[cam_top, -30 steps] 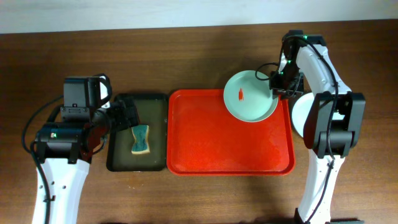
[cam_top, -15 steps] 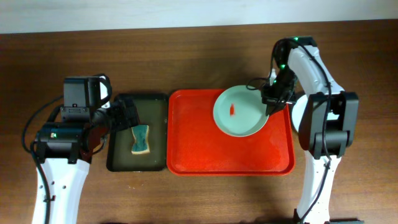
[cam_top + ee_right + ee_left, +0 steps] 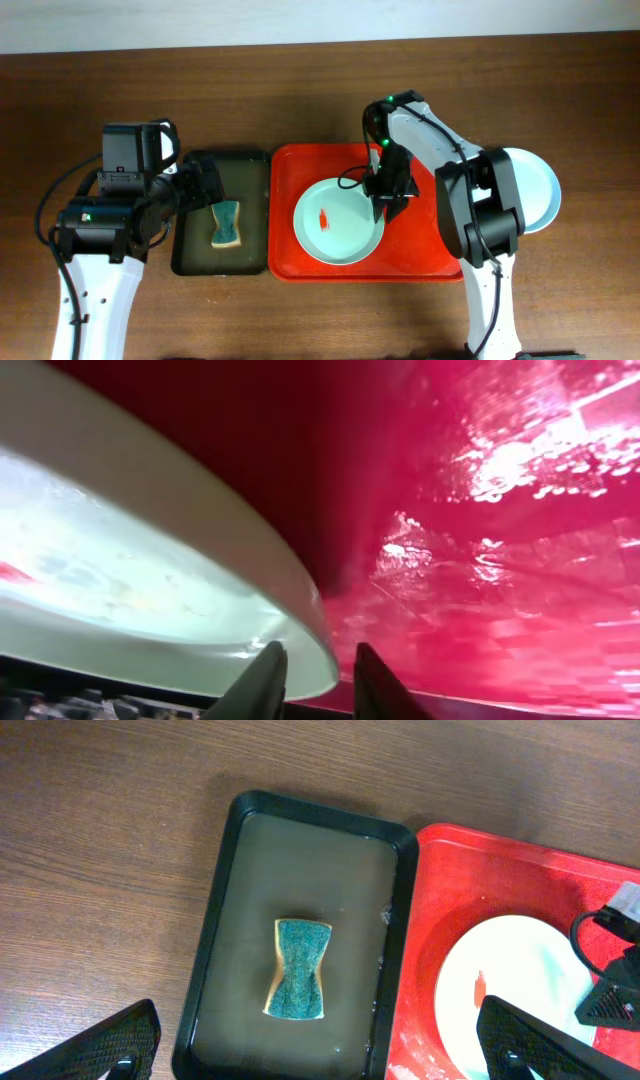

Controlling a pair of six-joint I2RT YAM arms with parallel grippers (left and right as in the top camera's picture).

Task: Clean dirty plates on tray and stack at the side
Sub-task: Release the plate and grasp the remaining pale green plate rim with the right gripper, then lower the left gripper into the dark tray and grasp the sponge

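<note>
On the red tray (image 3: 440, 258), your right gripper (image 3: 386, 203) apparently pinches the mint plate (image 3: 342, 242), left gripper (image 3: 320, 1055) splayed over sponge (image 3: 300, 968).

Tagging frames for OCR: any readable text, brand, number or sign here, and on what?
None. The red tray, smeared plate, second plate, dark tray, sponge, left arm and right arm carry no legible print; the arms show only green lights.
</note>
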